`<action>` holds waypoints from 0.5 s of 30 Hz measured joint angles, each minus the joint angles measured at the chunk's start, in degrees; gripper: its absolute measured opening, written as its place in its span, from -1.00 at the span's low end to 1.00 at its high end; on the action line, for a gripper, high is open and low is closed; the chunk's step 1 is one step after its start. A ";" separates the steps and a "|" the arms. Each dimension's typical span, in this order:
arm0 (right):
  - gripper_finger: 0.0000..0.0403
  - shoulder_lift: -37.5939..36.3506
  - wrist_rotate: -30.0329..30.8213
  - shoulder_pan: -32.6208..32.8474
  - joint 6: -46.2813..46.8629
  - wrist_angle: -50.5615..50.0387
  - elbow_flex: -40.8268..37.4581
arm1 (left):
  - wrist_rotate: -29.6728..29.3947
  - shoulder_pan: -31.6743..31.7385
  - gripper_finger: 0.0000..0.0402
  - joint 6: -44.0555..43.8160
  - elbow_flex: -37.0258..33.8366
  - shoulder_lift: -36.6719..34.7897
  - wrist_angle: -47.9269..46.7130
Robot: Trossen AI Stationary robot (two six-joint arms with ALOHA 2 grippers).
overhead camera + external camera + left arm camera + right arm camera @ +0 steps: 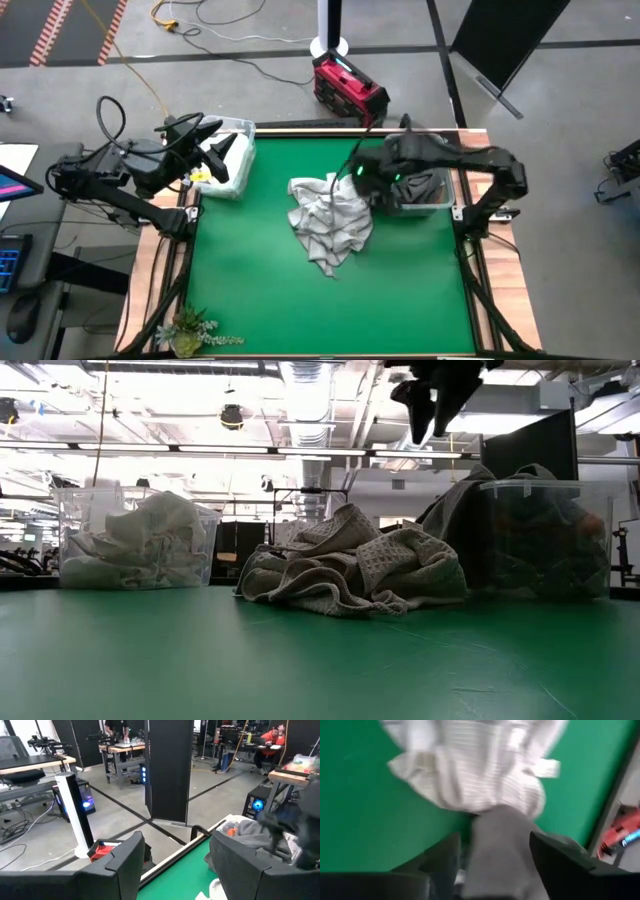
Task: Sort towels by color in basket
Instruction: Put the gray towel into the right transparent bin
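A heap of light grey and checked towels point(330, 225) lies crumpled in the middle of the green table point(260, 290). A clear basket point(130, 540) at the far left holds white towels. A second clear basket point(545, 540) at the far right holds dark towels. A grey towel point(455, 500) hangs over this basket's rim on the side facing the heap. My right gripper point(435, 410) stands open high above that rim, pointing down, and the grey towel point(502, 850) shows below between its fingers. My left gripper point(175, 845) waits open and level by the left basket point(235, 150).
A red case point(350, 85) sits on the floor beyond the table's far edge. A small plant point(190, 330) stands at the near left corner. Bare green table lies in front of the heap and to either side of it.
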 joint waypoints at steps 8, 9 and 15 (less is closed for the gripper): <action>0.49 6.76 0.43 6.56 2.45 -1.36 -1.30 | 0.26 0.02 0.07 -0.02 0.00 0.00 0.00; 0.49 7.42 0.47 6.53 2.95 -1.50 -1.94 | 0.51 0.00 0.07 -0.02 0.00 0.00 0.00; 0.50 8.45 5.15 5.16 4.53 1.20 -9.15 | 1.88 0.00 0.07 -0.04 0.00 0.01 0.00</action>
